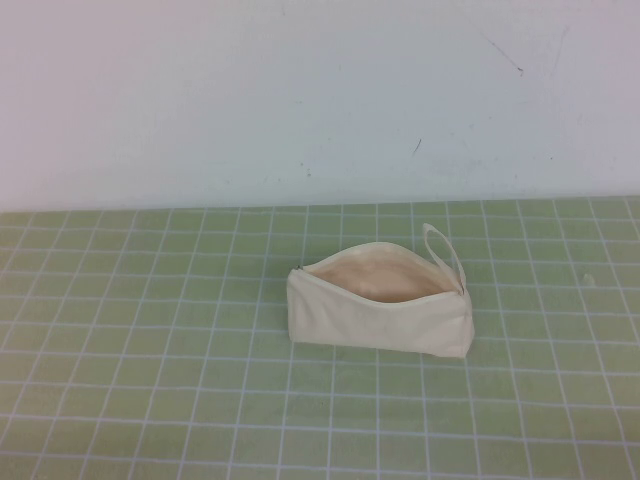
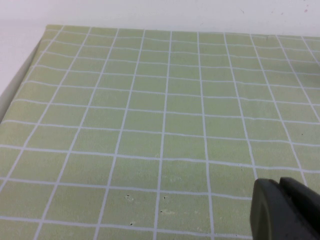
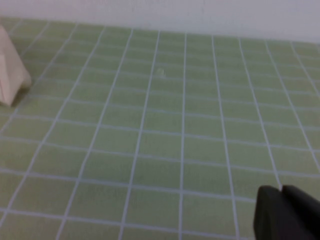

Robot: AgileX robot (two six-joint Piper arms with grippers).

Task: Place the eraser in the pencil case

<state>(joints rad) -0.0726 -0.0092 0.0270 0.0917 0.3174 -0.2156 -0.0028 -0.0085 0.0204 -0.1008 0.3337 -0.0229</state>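
Observation:
The cream-white pencil case [image 1: 380,315] lies on the green grid mat in the middle of the high view. Its zip is open and shows the pale tan lining, and its loop strap [image 1: 443,250] is at the right end. One end of it shows in the right wrist view [image 3: 10,75]. The eraser is not in view. Neither arm shows in the high view. My left gripper [image 2: 281,192] is shut and empty above bare mat. My right gripper [image 3: 281,196] is shut and empty above bare mat, well away from the pencil case.
The green grid mat [image 1: 150,380] covers the table up to a white wall [image 1: 300,100] at the back. The mat's edge [image 2: 20,80] shows in the left wrist view.

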